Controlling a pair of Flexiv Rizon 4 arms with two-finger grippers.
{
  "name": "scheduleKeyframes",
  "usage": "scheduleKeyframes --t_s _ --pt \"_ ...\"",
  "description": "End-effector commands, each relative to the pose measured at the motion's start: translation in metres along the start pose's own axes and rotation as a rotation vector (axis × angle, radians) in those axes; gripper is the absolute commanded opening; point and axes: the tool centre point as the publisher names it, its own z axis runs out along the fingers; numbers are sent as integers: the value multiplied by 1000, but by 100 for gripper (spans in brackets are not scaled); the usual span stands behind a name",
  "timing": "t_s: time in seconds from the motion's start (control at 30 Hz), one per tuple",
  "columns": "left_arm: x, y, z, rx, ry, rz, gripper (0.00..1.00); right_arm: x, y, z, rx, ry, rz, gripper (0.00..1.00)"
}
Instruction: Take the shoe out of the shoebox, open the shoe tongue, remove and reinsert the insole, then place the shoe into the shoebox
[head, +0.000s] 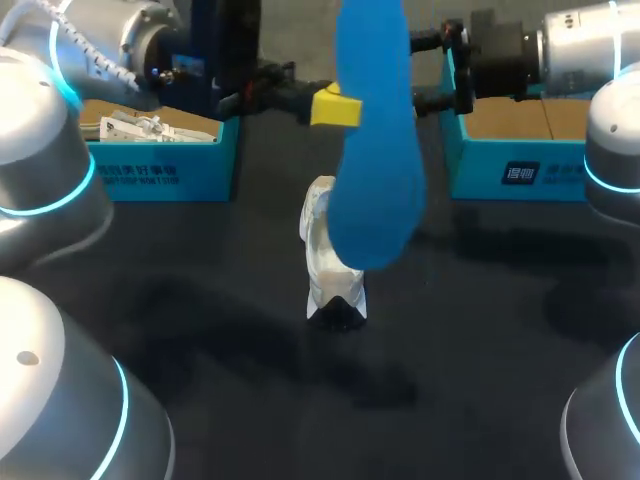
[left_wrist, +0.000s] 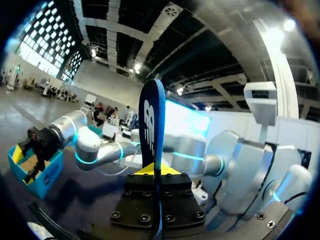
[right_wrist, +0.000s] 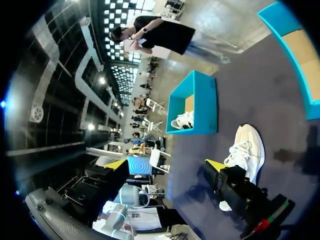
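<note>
Above the white laced shoe stands the blue insole — upright, clamped in the left gripper; the right gripper has its fingers apart.

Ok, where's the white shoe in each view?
Head view: white shoe at the centre of the table, partly behind the raised insole.
Left wrist view: not clearly visible.
Right wrist view: on the table, beside the right gripper.
Shared landmark: cardboard-lined shoebox.
</note>
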Motion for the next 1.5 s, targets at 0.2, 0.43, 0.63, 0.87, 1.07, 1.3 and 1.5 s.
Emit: scheduleKeyframes --t_s 0.2,0.43,0.63,0.87,1.07,1.3,1.5 --pt "-51 24 -63 -316 -316 697 0 0 0 2 -1 -1 0 100" --pt "-74 24 -80 -323 -371 839 0 0 0 2 -1 -1 0 100" --pt "-74 24 -80 -323 -371 839 0 0 0 2 -1 -1 0 100" --pt "-74 24 -80 -323 -371 839 0 0 0 2 -1 -1 0 100" --pt "-80 31 -81 -293 -373 893 0 0 0 2 -1 -1 0 100" --pt "-105 52 -87 -327 -369 1116 0 0 0 2 -1 -1 0 100" --pt "-132 66 -95 -447 -331 1421 0 0 0 2 -1 -1 0 100"
